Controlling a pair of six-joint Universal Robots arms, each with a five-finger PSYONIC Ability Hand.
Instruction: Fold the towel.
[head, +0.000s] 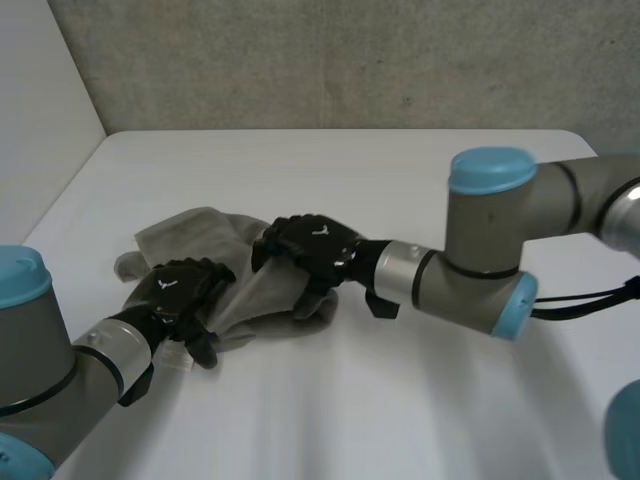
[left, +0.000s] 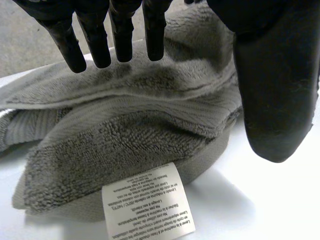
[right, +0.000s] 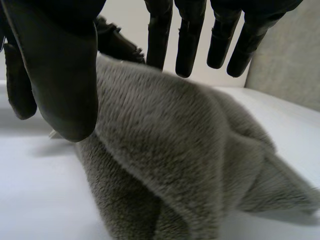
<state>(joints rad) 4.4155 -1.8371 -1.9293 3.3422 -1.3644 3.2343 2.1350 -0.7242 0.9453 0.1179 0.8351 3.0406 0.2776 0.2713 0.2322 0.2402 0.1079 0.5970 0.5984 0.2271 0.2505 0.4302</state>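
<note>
A grey towel (head: 200, 235) lies crumpled on the white table (head: 400, 180), left of the middle. My left hand (head: 178, 290) hovers over the bunch's near left part, with straight fingers (left: 122, 35) and the thumb (left: 277, 90) spread apart, holding nothing. Under its palm the towel (left: 140, 135) lies in thick folds, and a white label (left: 147, 205) sticks out of the near edge. My right hand (head: 312, 245) is over the right end of the bunch. Its fingers (right: 190, 40) point down above the towel (right: 175, 150), and the thumb (right: 55, 75) stands clear at the side.
The table's far edge meets a grey wall (head: 350, 60), and its left edge (head: 60, 200) runs close to the towel. Bare white tabletop stretches to the right of and in front of the towel.
</note>
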